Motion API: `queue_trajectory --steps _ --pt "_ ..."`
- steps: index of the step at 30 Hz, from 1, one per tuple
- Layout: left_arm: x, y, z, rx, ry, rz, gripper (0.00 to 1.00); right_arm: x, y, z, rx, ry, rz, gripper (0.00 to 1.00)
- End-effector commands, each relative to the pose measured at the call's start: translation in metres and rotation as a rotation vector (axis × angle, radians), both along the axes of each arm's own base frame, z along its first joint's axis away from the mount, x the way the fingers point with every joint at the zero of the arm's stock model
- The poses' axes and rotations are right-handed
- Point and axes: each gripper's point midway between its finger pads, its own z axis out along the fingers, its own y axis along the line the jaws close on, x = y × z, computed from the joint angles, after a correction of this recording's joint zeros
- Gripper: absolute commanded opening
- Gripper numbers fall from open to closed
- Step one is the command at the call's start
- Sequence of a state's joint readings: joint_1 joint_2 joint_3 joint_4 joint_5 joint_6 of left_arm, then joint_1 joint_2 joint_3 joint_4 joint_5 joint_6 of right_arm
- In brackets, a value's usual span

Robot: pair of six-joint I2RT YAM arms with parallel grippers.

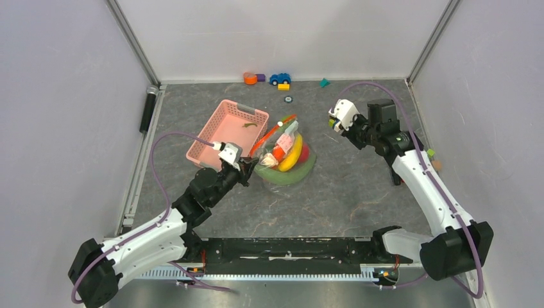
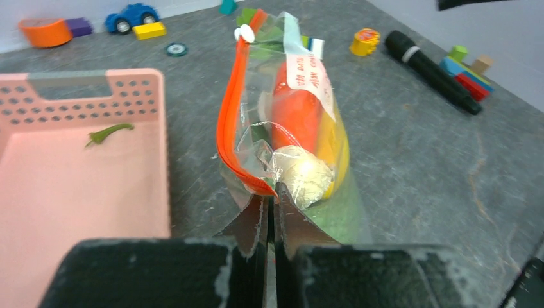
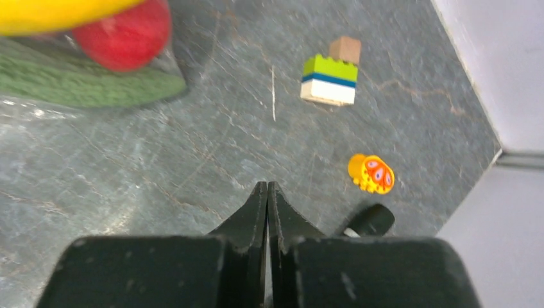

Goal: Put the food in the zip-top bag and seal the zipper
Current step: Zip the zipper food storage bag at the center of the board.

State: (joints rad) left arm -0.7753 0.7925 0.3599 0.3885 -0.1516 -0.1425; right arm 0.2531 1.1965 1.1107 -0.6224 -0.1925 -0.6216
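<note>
The zip-top bag (image 1: 287,168) lies at the table's middle with the food inside: an orange carrot (image 2: 296,112), a yellow banana (image 1: 293,153), a white mushroom (image 2: 303,174), a red tomato (image 3: 125,38) and a green cucumber (image 3: 77,83). The orange-red zipper (image 2: 226,119) runs along the bag's left edge. Its white slider knob (image 2: 248,36) sits at the far end. My left gripper (image 2: 273,190) is shut on the bag's near corner, at the near end of the zipper. It also shows in the top view (image 1: 247,168). My right gripper (image 3: 267,187) is shut and empty, above bare table right of the bag.
A pink lattice basket (image 1: 218,122) stands left of the bag with a small green piece (image 2: 109,133) in it. Toy blocks and a blue car (image 1: 280,78) lie by the back wall. A black cylinder (image 2: 431,70), a green-and-white block (image 3: 328,79) and an orange toy (image 3: 372,173) lie on the right.
</note>
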Motion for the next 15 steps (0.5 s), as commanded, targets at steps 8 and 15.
queue_trajectory --steps 8,15 --pt "-0.073 -0.058 0.051 0.018 -0.193 -0.571 0.02 -0.063 0.089 0.053 0.331 -0.167 0.561 0.57" --pt "-0.076 -0.063 0.056 0.046 -0.212 -0.614 0.02 -0.096 0.105 0.060 0.311 -0.243 0.702 0.64"
